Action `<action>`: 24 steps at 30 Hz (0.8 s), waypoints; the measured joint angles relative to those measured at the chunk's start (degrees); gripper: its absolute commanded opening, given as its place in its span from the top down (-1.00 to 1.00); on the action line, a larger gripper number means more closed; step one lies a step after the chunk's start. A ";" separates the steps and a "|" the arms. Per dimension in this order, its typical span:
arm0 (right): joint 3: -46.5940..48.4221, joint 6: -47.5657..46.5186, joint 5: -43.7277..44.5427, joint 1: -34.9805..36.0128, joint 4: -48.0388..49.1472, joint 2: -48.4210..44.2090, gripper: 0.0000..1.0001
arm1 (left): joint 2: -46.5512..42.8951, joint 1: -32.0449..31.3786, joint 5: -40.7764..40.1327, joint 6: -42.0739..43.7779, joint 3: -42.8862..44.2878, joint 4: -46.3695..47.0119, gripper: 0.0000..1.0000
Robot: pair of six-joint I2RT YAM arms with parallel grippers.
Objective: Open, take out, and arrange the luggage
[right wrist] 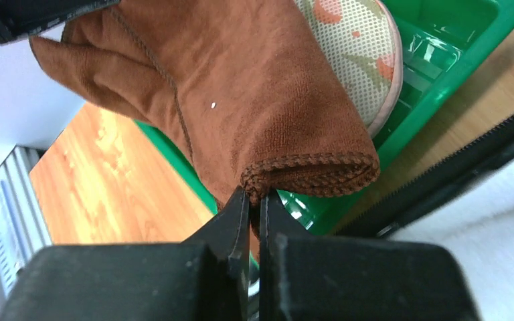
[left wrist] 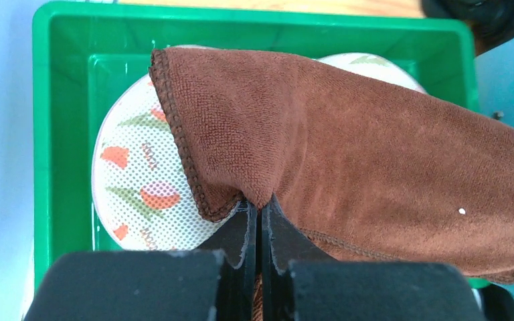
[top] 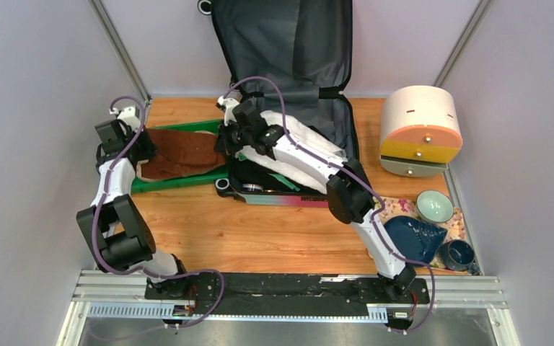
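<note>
Spanning the tray [left wrist: 60, 134], the towel [left wrist: 348, 154] hangs pinched tight by left hand [left wrist: 260, 214] and right hand [right wrist: 254, 200]; likely for spreading flat.

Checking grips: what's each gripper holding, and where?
Both hold the brown towel: left gripper pinches a hemmed edge, right gripper a folded hemmed corner.

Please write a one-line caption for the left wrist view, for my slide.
Left claw shut on a brown towel above a round floral item in the green tray.
</note>
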 measured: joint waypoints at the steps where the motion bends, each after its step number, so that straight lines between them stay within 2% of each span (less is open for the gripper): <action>1: -1.22 0.33 0.74 0.46 2.45 0.44 1.00 | 0.35 0.52 -0.09 0.35 -0.96 1.05 1.00; 6: -2.84 2.25 4.20 0.81 10.88 4.02 1.00 | 4.44 2.10 -0.87 2.60 -3.23 5.27 1.00; 7: -3.08 2.45 4.76 0.83 12.02 4.44 0.92 | 5.27 2.32 -1.09 3.13 -3.67 6.25 1.00; 8: -3.50 2.51 5.38 0.83 13.62 4.94 0.59 | 5.86 2.58 -1.27 3.45 -4.07 6.95 1.00; 9: -4.02 2.56 5.92 0.90 15.50 5.16 0.42 | 6.54 2.97 -1.40 3.91 -4.66 8.02 1.00; 10: -4.39 2.82 6.14 0.98 16.72 5.25 0.26 | 7.08 3.32 -1.57 4.28 -4.96 8.68 0.79; 11: -4.63 2.75 6.47 1.09 17.94 5.25 -0.02 | 7.63 3.67 -1.77 4.59 -5.14 9.20 0.45; 12: -4.63 2.49 6.73 1.14 18.88 5.25 -0.11 | 8.24 4.02 -1.86 5.11 -5.18 9.68 0.14; 14: -4.46 2.01 6.97 1.38 19.71 5.25 -0.25 | 9.33 4.46 -1.90 6.16 -4.72 9.77 -0.29; 15: -3.85 1.73 6.93 1.53 19.04 5.27 -0.28 | 10.14 4.61 -1.84 6.38 -3.41 8.28 -0.33; 16: -2.84 1.27 6.80 1.73 17.84 5.31 -0.32 | 10.93 4.66 -1.60 6.84 -1.79 6.91 -0.70; 20: 0.83 -0.81 5.35 1.62 13.11 4.72 -0.46 | 13.14 4.68 2.03 7.08 8.66 -1.11 -0.71; 24: -2.86 -3.50 2.60 -0.31 7.23 -1.36 -0.49 | 10.97 4.22 8.48 7.17 15.30 -4.66 -0.71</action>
